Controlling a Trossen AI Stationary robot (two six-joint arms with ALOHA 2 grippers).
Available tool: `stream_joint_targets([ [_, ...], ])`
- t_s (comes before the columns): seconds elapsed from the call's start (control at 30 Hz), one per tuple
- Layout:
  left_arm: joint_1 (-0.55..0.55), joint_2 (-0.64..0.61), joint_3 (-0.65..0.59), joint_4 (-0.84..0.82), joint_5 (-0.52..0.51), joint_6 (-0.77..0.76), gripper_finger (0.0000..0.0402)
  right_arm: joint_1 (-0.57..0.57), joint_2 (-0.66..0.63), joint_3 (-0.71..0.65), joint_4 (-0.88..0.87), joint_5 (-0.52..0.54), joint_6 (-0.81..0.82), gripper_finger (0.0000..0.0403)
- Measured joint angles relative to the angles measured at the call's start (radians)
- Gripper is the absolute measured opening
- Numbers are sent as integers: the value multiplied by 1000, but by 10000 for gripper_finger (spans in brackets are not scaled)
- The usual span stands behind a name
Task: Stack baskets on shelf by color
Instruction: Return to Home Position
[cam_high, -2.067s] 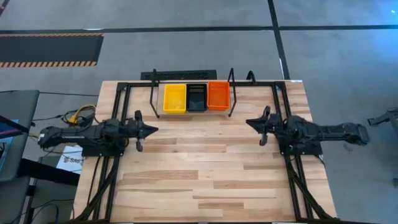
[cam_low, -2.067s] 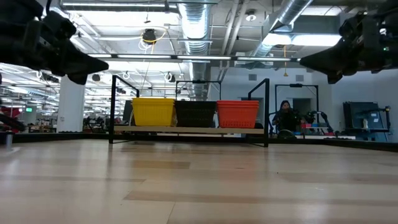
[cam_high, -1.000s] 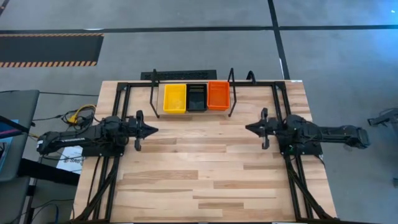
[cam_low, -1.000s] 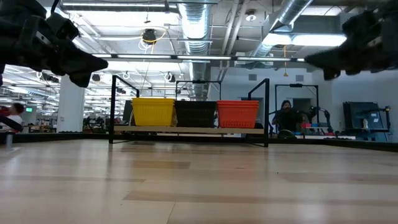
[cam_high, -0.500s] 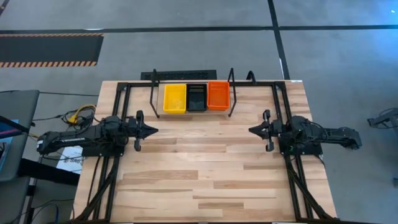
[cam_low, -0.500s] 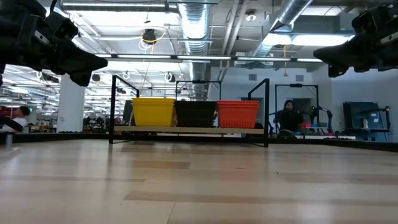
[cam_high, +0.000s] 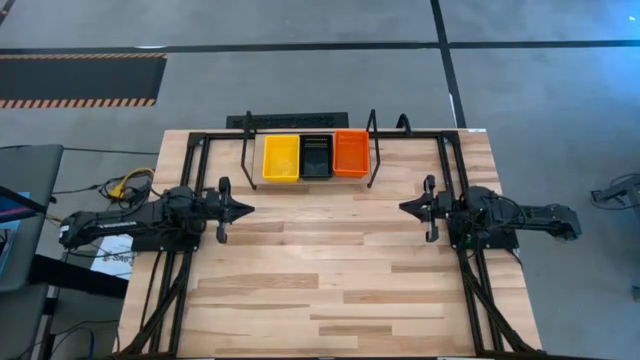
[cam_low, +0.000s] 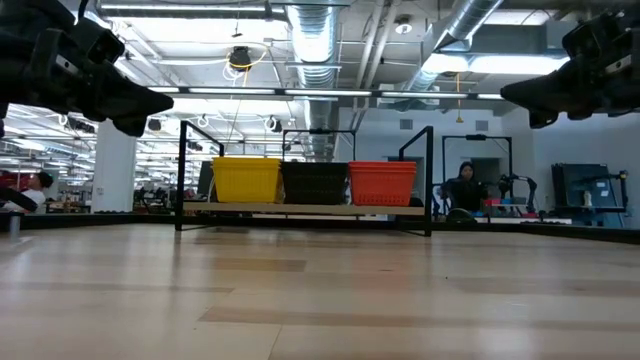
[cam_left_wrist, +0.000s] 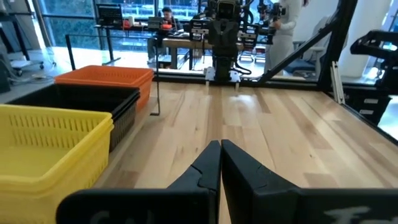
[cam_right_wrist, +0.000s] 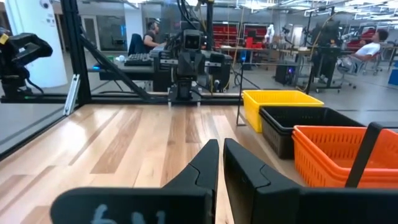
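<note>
The right gripper (cam_high: 403, 208) has drawn back toward the tabletop (cam_high: 330, 270) edge (fingers slightly open; left gripper (cam_high: 250, 209) closed, well apart).

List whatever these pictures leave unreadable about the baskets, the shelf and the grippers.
- Baskets per stack: high view shows only the top of the yellow stack, black stack and red-orange stack; low view too small to separate layers.
- Shelf board: covered by baskets from above; low view shows only its front edge.
- Left gripper and right gripper: low view, dark silhouettes, arms cut by the picture's edges.
</note>
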Motion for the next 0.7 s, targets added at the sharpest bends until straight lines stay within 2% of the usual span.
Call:
stream_joint_targets([
  [0.23, 0, 0, 0, 0, -3, -65, 0, 0, 0, 0, -6, 0, 0, 48],
  [0.7, 0, 0, 0, 0, -3, -70, 0, 0, 0, 0, -10, -2, 2, 48],
])
